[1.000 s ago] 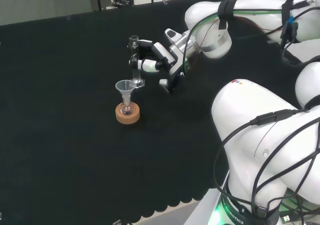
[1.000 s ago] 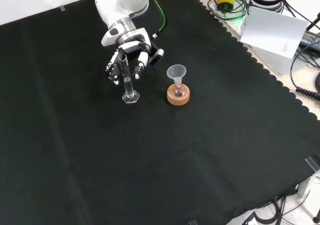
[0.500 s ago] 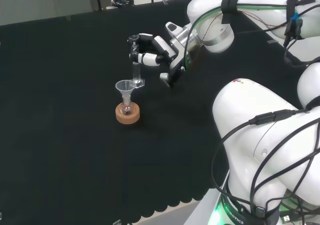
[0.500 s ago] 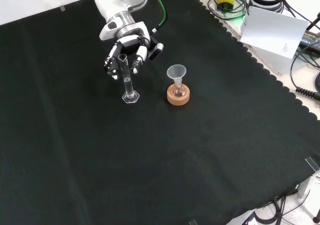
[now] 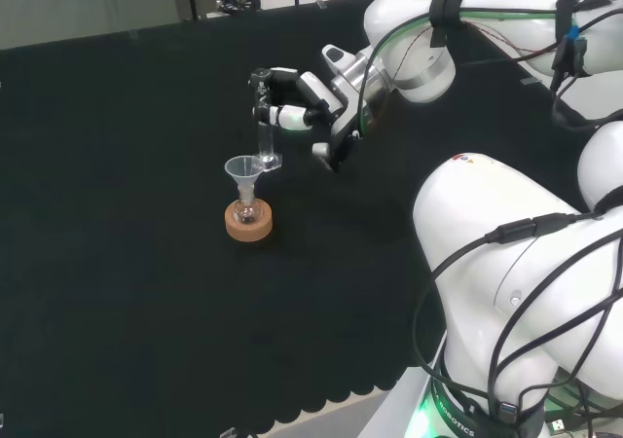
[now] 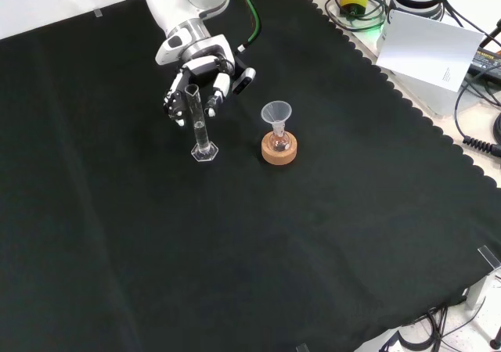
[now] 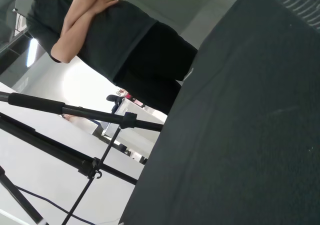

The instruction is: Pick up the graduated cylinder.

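Fingers of my hand [image 6: 196, 82] curl round the top of the cylinder [image 6: 200, 125], which stands upright on the cloth [image 6: 313, 235] just left of the funnel [image 6: 276, 113] in front view; gripped so high, it could tilt and clip that funnel

One graduated cylinder [image 6: 200, 124], one funnel [image 6: 275, 113], one cork stand [image 6: 279, 150].

We see matt black cloth on the surface [image 6: 329, 242]; graduated cylinder [image 6: 200, 125] and funnel [image 6: 275, 113] clear, glossy, glass or plastic; stand [image 6: 279, 152] looks like cork, matt; robot hand [image 6: 200, 82] glossy black-and-white plastic.
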